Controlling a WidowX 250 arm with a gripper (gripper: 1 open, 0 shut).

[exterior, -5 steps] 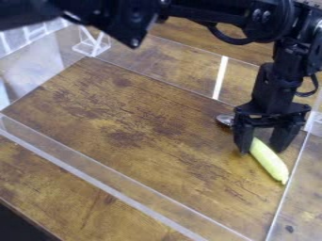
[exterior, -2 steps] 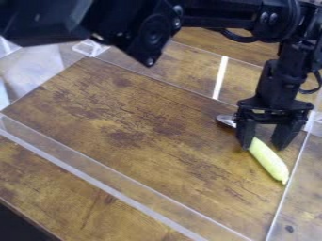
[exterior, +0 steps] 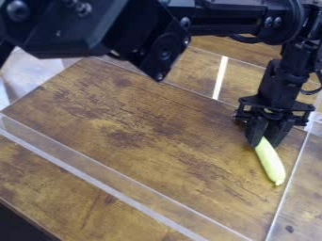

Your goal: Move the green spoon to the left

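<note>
The green spoon lies on the wooden tabletop at the right, its yellow-green handle running down and to the right. My gripper points straight down over the handle's upper end, and its black fingers are drawn together on the handle there. The spoon's silver bowl is hidden behind the fingers. Only the lower part of the handle sticks out below the gripper.
A low clear acrylic wall borders the wooden area at the front, and another runs along the right side, close to the spoon. A blurred dark part of the arm fills the upper left of the view.
The fingers were spread either side of the spoon's upper end and have now closed on the handle. The silver bowl, seen earlier left of the fingers, no longer shows. The hand stayed in place.
</note>
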